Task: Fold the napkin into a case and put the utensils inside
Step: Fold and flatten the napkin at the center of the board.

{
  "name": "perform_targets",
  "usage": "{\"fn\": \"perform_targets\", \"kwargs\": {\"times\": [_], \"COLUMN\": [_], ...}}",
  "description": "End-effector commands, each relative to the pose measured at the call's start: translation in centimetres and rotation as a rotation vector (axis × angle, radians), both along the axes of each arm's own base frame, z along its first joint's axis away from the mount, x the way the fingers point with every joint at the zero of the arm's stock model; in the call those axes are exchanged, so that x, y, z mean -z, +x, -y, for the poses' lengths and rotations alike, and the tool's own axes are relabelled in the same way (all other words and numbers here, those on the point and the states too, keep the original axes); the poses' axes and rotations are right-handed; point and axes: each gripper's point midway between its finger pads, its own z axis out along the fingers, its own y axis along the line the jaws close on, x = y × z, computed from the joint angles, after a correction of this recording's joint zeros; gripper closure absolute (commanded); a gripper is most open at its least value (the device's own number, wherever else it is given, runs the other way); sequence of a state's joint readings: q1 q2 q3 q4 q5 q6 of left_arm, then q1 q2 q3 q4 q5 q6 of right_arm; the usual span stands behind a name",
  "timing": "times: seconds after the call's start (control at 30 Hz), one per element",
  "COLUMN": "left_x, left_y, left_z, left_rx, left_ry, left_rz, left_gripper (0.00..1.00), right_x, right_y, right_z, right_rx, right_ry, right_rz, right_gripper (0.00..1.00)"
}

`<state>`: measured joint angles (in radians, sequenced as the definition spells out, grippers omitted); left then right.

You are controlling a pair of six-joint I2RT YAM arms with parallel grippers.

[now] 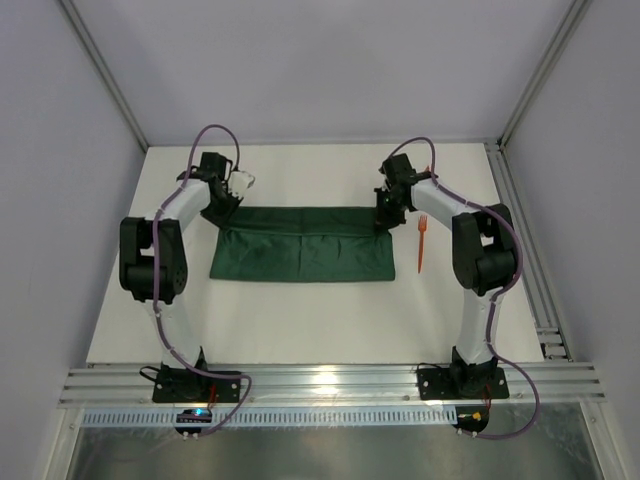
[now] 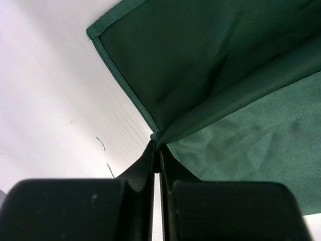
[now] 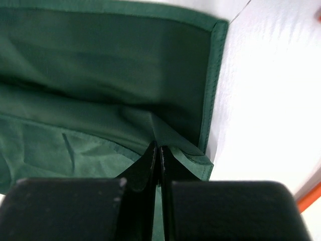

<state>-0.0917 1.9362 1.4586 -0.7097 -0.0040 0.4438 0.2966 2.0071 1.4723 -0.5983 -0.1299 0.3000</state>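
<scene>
The dark green napkin (image 1: 300,255) lies folded into a wide band across the middle of the white table. My left gripper (image 1: 222,207) is shut on a pinched fold at the napkin's far left edge (image 2: 225,75), the cloth bunching at the gripper (image 2: 157,143). My right gripper (image 1: 383,220) is shut on a fold near the napkin's far right corner (image 3: 100,65), the cloth rising into the gripper (image 3: 159,146). An orange fork (image 1: 421,243) lies on the table just right of the napkin. A second thin orange utensil (image 1: 428,172) shows partly behind the right arm.
An aluminium rail (image 1: 520,230) runs along the table's right edge, and more rails (image 1: 330,385) cross the front by the arm bases. White walls close in the back and sides. In the right wrist view an orange sliver (image 3: 310,200) shows at the lower right edge.
</scene>
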Motion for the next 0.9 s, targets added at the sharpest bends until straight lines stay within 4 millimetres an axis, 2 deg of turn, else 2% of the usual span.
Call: {"fn": "perform_targets", "kwargs": {"times": [0.0, 0.07, 0.1, 0.13, 0.2, 0.27, 0.3, 0.33, 0.4, 0.43, 0.47, 0.5, 0.57, 0.6, 0.67, 0.7, 0.77, 0.8, 0.87], "left_x": [-1.1, -1.0, -1.0, -1.2, -1.7, -2.4, -3.4, -3.7, -5.3, -5.5, -5.8, -6.9, -5.7, -5.4, -3.9, -3.4, -1.7, -1.1, 0.0], "left_y": [2.6, 2.9, 3.0, 3.5, 4.0, 4.6, 5.1, 5.0, 5.0, 4.4, 3.9, 3.4, 1.4, 0.7, -1.5, -2.1, -3.1, -3.3, -3.1], "left_z": [-0.7, -0.9, -1.1, -1.1, -1.5, -1.6, -1.6, -1.7, -1.6, -1.5, -1.6, -1.3, -1.1, -1.0, -0.6, -0.5, -0.4, -0.5, -0.7], "left_rx": [-0.049, -0.059, -0.066, -0.073, -0.089, -0.096, -0.098, -0.102, -0.1, -0.089, -0.079, -0.05, 0.007, 0.027, 0.057, 0.069, 0.073, 0.074, 0.068], "left_ry": [0.015, 0.022, 0.029, 0.032, 0.049, 0.043, 0.034, 0.022, -0.004, -0.016, -0.027, -0.052, -0.051, -0.055, -0.063, -0.061, -0.05, -0.039, -0.013], "left_rz": [0.09, 0.097, 0.102, 0.123, 0.148, 0.172, 0.194, 0.188, 0.21, 0.194, 0.188, 0.202, 0.162, 0.146, 0.056, 0.026, -0.043, -0.061, -0.069], "left_gripper": [0.96, 0.87, 0.74, 0.66, 0.51, 0.44, 0.4, 0.39, 0.39, 0.39, 0.39, 0.42, 0.47, 0.54, 0.62, 0.66, 0.72, 0.73, 0.75], "right_x": [-2.0, -1.5, -1.3, -1.3, -1.7, -3.3, -4.2, -4.8, -6.6, -7.0, -7.4, -7.7, -7.7, -7.3, -6.8, -6.3, -5.8, -5.1, -4.2], "right_y": [3.2, 3.3, 3.5, 3.9, 4.6, 5.8, 6.6, 7.0, 7.5, 7.4, 7.2, 6.4, 5.2, 3.8, 2.3, 0.9, -0.6, -1.9, -3.3], "right_z": [0.2, 0.1, 0.1, 0.2, 0.4, 0.8, 1.0, 1.5, 1.9, 2.2, 2.5, 3.2, 4.1, 4.7, 4.8, 4.4, 3.6, 2.8, 2.0], "right_rx": [0.045, 0.042, 0.041, 0.048, 0.054, 0.067, 0.073, 0.077, 0.066, 0.042, 0.034, 0.038, 0.032, 0.038, 0.037, 0.02, -0.003, -0.021, -0.023], "right_ry": [0.038, 0.039, 0.039, 0.043, 0.052, 0.062, 0.065, 0.064, 0.054, 0.032, 0.019, -0.013, -0.052, -0.073, -0.072, -0.069, -0.066, -0.062, -0.056], "right_rz": [0.091, 0.08, 0.078, 0.085, 0.098, 0.142, 0.17, 0.187, 0.215, 0.224, 0.229, 0.229, 0.23, 0.213, 0.195, 0.183, 0.167, 0.149, 0.119], "right_gripper": [0.94, 0.86, 0.79, 0.65, 0.62, 0.58, 0.57, 0.55, 0.54, 0.54, 0.53, 0.53, 0.53, 0.54, 0.54, 0.54, 0.58, 0.62, 0.68]}}
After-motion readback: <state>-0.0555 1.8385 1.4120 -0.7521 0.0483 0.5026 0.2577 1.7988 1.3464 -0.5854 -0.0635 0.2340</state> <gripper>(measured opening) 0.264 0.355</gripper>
